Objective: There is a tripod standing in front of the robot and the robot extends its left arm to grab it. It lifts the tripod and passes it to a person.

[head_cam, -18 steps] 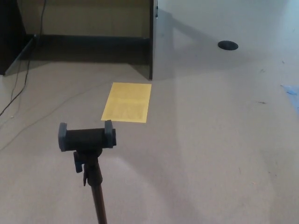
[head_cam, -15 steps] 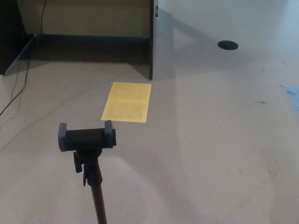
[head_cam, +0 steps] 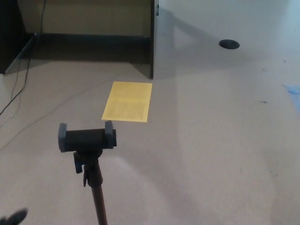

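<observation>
Tripod (head_cam: 91, 164) is standing upright on the floor (head_cam: 211, 140) near a yellow paper (head_cam: 127, 101), while the left hand (head_cam: 14, 217) is showing at the corner, probably reaching, fingers too blurred to tell.

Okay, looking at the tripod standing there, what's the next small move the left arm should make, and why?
Probably bring the left hand up and to the right toward the pole of the tripod, just below the phone clamp. Only a dark tip of that hand shows at the bottom-left corner, clear of the tripod, which stands untouched. Whether its fingers are apart cannot be seen.
</observation>
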`<state>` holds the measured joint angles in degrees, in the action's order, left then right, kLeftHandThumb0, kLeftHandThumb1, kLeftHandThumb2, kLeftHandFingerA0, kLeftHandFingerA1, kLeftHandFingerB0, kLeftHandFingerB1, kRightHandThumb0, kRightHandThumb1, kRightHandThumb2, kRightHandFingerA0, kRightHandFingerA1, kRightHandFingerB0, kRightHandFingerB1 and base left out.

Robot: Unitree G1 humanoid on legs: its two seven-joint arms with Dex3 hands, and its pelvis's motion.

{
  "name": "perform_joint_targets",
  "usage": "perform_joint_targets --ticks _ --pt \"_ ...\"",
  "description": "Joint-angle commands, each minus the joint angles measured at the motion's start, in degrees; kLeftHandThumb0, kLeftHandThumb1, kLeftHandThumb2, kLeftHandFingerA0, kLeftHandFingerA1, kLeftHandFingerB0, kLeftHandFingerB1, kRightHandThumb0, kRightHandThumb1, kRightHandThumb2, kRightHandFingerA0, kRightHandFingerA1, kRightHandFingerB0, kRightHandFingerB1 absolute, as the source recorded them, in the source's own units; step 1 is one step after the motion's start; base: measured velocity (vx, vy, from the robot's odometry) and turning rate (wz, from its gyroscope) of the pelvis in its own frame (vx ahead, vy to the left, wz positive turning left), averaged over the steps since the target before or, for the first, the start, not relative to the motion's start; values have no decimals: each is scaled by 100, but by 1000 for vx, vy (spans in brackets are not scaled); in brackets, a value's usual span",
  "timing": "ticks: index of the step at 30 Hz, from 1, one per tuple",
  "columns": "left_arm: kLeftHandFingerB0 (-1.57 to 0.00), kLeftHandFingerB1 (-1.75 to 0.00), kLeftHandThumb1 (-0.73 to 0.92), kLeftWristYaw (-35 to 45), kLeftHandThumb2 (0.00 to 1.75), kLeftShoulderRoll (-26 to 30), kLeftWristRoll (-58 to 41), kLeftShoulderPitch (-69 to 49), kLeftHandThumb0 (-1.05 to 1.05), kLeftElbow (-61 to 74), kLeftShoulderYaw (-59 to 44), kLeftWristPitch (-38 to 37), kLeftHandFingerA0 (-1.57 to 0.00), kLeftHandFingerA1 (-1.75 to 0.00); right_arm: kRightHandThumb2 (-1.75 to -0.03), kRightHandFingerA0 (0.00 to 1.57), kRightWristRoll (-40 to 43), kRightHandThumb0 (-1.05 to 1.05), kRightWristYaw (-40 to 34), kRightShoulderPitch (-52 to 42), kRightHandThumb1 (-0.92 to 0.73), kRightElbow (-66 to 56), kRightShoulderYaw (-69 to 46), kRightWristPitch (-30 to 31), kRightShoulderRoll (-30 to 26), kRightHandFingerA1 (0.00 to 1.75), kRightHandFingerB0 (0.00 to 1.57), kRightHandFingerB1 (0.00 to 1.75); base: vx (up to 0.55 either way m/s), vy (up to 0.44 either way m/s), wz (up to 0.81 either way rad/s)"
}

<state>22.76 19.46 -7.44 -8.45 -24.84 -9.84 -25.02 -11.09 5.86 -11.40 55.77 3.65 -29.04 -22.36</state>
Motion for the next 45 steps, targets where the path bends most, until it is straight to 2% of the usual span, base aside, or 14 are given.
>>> perform_joint_targets --ticks 1,12,13,14,17,26,29,31,36,38,40,41,42,45 --pt "-5 -23 36 291 76 -93 -624 404 -56 1243 152 916 -2 -27 -61 46 -23 -65 61 94 -68 51 -2 -204 -163 36 34 33 0 0 0" --pt "-1 -22 34 -54 77 -306 -239 1412 -57 1944 655 2024 -1 -29 -61 48 -57 -64 16 133 -69 17 26 -206 -160 36 35 33 0 0 0" --pt "-2 -25 41 -127 53 -380 -219 1498 -62 2022 726 2200 -4 -28 -62 47 -55 -65 20 142 -65 34 26 -207 -157 36 34 33 0 0 0" --pt "-3 -25 41 -140 53 -400 -209 1526 -61 2049 754 2255 -5 -29 -62 47 -49 -66 25 146 -65 41 23 -215 -155 36 34 33 0 0 0" --pt "-2 -23 34 -105 77 -471 -254 1645 -55 2033 837 2450 -1 -29 -61 47 -38 -64 15 176 -69 83 17 -281 -138 36 35 33 0 0 0" --pt "-2 -19 29 -26 63 -749 -395 1796 -58 1757 888 2637 -4 -27 -61 48 -55 -65 -19 239 -69 159 22 -353 -143 36 37 33 0 0 0" --pt "-2 -19 29 -83 64 -782 -368 1858 -61 1697 891 2809 -4 -27 -62 46 12 -66 61 242 -64 116 -6 -273 -122 36 35 33 0 0 0" --pt "0 -23 30 -109 76 -821 -378 1955 -50 1550 878 2878 0 -30 -62 47 11 -66 67 248 -64 103 -2 -281 -117 37 36 33 0 0 0" --pt "0 -21 30 -104 75 -885 -495 2146 -50 1312 820 2961 0 -27 -61 47 -25 -65 29 288 -69 148 20 -323 -112 36 36 33 0 0 0" --pt "-1 -18 29 -179 65 -920 -389 2328 -62 1061 843 2866 -4 -27 -62 47 62 -66 109 299 -64 158 -25 -314 -86 37 36 33 0 0 0" --pt "0 -23 31 -202 75 -924 -334 2422 -51 954 858 2810 -1 -31 -61 47 53 -64 103 329 -68 168 -22 -313 -84 36 37 33 0 0 0" --pt "-2 -25 39 -241 52 -942 -296 2483 -57 873 865 2757 -6 -29 -61 47 56 -64 121 345 -68 159 -22 -291 -83 36 36 33 0 0 0" --pt "-5 -23 35 -318 69 -970 -254 2509 -52 884 883 2781 -6 -37 -61 48 54 -65 118 347 -68 152 -23 -303 -87 36 37 33 0 0 0" --pt "-13 -33 36 -717 60 -1071 30 2530 -53 1003 963 2830 -18 -38 -61 48 48 -64 102 369 -67 174 -26 -336 -91 36 37 33 0 0 0"
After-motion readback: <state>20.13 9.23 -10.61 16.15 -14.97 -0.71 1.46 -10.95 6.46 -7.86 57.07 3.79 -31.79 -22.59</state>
